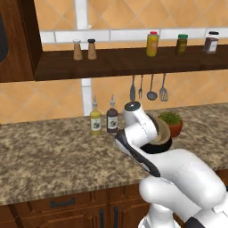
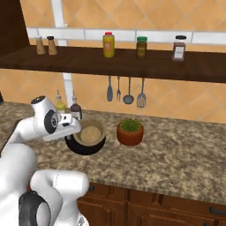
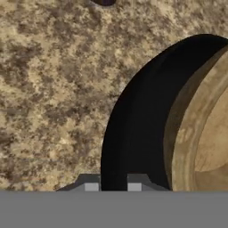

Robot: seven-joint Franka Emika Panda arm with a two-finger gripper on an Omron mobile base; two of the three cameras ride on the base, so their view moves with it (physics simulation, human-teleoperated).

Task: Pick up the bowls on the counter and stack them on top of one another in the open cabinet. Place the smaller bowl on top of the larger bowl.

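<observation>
The larger bowl (image 2: pixel 85 145), glossy black, sits on the granite counter (image 1: pixel 53 156) with the smaller bowl (image 2: pixel 90 134), tan-beige, nested inside it. Everything else is placed from this black bowl. Just to its right in the right base view stands a reddish-brown pot with a green plant (image 2: pixel 130 131), close but not touching. Behind the bowl, toward the tiled wall, stand two sauce bottles, one yellowish (image 1: pixel 95 120) and one dark (image 1: pixel 112 118). Above and behind it hang four utensils (image 2: pixel 126 92) on the wall, and higher still runs the open cabinet (image 2: pixel 132 64), carrying two shakers (image 1: pixel 84 49) at its left end and a yellow bottle (image 2: pixel 108 44), a green-lidded jar (image 2: pixel 141 47) and a dark spice jar (image 2: pixel 179 47) further right.

The gripper (image 3: pixel 113 187) is down at the near-left rim of the black bowl. In the hand view one grey fingertip (image 3: pixel 91 186) lies outside the black wall and the other lies inside it, so the jaws straddle the rim; whether they are pressed against the wall or slack, I cannot tell. In the left base view the white arm covers most of both bowls, leaving the tan rim (image 1: pixel 164 129) showing beside the plant pot
</observation>
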